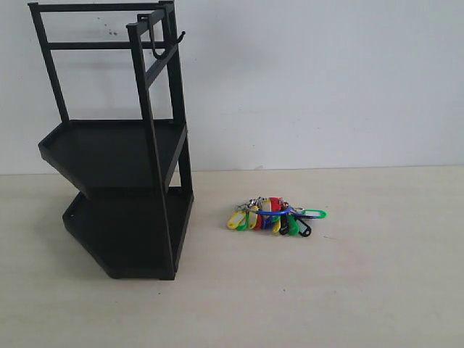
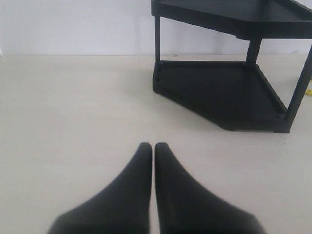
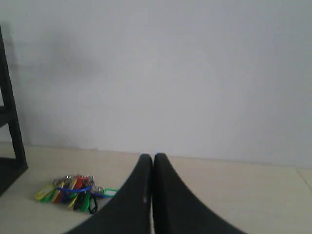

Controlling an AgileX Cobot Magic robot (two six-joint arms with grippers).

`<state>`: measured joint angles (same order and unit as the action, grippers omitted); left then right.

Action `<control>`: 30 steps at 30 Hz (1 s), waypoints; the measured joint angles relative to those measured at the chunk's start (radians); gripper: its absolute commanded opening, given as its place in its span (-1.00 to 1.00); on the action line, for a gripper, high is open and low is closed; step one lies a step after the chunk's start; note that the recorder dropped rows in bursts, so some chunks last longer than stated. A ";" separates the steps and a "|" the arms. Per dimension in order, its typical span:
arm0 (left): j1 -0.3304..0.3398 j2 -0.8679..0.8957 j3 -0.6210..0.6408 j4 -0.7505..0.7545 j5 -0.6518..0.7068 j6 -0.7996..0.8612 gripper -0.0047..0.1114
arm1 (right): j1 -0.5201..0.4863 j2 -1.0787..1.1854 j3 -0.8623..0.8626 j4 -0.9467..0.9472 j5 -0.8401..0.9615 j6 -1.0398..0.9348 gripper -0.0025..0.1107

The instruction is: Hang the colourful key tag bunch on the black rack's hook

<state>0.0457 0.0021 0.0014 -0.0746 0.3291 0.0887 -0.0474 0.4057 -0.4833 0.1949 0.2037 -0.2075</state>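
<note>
Standing left on the table (image 1: 362, 275), the black rack (image 1: 116, 156) is cropped in our wrist views. Our left gripper (image 2: 154, 146) and right gripper (image 3: 153, 157) point forward, closed, empty. The colourful key tag bunch (image 1: 274, 215) lies beside the rack, the hook (image 1: 154, 45) high above.

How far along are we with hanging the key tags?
Nothing is done yet. The key tag bunch lies on the table beside the black rack, and the hook at the rack's top is bare. Nothing is in hand: the left gripper and right gripper are both shut and empty. Left: grasp the bunch, lift it, loop it over the hook.
</note>
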 measured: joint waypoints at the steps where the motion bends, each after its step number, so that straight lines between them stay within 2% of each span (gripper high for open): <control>1: 0.000 0.000 0.000 0.000 0.000 0.000 -0.84 | 0.000 0.042 -0.019 0.000 0.008 -0.002 -0.96; 9: 0.000 0.000 0.000 0.000 0.000 0.000 -0.84 | 0.000 0.209 -0.054 0.000 0.017 -0.002 -0.96; 23: 0.000 0.000 0.000 0.000 0.000 0.000 -0.84 | 0.000 0.243 -0.055 0.015 -0.001 -0.002 -0.96; 30: 0.000 0.000 0.000 0.000 0.000 0.000 -0.84 | 0.000 0.416 -0.074 0.019 -0.007 -0.072 -0.96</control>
<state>0.0457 0.0021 0.0014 -0.0746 0.3291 0.0887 -0.0474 0.8215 -0.5568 0.2138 0.1970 -0.2794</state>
